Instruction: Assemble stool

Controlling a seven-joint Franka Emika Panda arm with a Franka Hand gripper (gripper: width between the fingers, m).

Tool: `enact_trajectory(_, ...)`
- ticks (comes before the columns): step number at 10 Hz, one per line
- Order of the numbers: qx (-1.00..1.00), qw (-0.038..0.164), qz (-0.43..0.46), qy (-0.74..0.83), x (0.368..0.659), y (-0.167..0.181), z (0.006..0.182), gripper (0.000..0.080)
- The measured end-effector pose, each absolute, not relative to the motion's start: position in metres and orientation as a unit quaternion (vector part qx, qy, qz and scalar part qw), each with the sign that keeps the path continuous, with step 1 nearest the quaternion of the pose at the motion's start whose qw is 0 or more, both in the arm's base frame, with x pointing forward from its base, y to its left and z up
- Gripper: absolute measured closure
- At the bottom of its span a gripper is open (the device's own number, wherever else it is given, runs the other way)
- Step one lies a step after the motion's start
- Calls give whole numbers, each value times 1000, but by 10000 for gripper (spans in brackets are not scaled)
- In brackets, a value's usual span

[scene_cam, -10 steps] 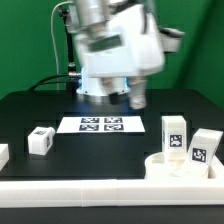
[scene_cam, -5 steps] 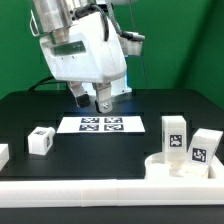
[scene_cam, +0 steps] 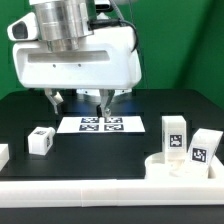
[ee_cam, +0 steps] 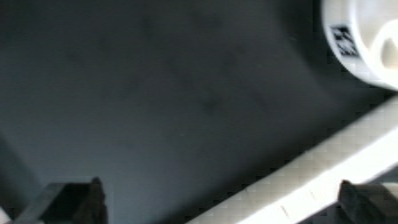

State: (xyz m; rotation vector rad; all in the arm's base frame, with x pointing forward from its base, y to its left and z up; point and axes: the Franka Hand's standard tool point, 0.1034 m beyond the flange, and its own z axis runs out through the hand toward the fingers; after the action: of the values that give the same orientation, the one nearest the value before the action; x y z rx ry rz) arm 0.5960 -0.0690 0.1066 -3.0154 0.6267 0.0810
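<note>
Step in hand: approach for a pick. The gripper point(scene_cam: 80, 100) hangs empty, jaws wide. The seat disc point(scene_cam: 165, 166) lies near, at the exterior view's right, with two legs in it. Next: align over a part, descend, close.

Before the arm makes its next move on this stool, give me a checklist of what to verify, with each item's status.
1. End effector open, nothing between its fingers: ok.
2. White round plastic seat disc lying flat near the long white border rail: ok.
3. Two white chunky plastic legs in the disc, one upright, one tilted: ok.
4. Small white plastic leg block at the exterior view's left, clear of the marker board: ok.
5. End effector lined up over a part: not ok; it hovers over bare black table.
</note>
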Motion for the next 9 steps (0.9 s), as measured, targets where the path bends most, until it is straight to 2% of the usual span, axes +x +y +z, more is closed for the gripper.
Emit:
enact_trajectory(3, -993, 33, 24, 113, 596, -72, 106, 150)
enact_trajectory(4, -994, 28, 24, 105, 593, -78, 104, 150)
enact_trajectory(7, -991, 2, 22, 130, 566, -132, 94, 150)
enact_trajectory(9, -988, -5, 28, 151, 548, -172, 90, 150)
